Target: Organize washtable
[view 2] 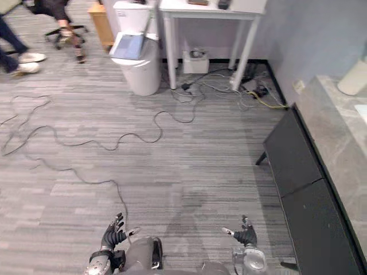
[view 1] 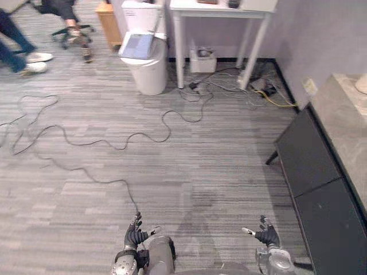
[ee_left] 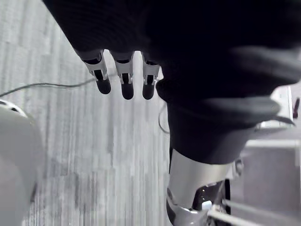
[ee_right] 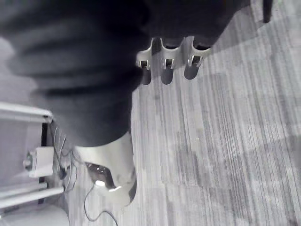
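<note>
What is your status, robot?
Left hand open, right hand open, both empty. Washtable to the right, untouched. Bin far ahead, off the path.

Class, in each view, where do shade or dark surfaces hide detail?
Left eye view: soft shade under the white table dims the tangled cords, and the black front of the washtable reads as flat dark. Left wrist view: the open left hand hangs dark against the pale floor. Right wrist view: likewise the open right hand.
</note>
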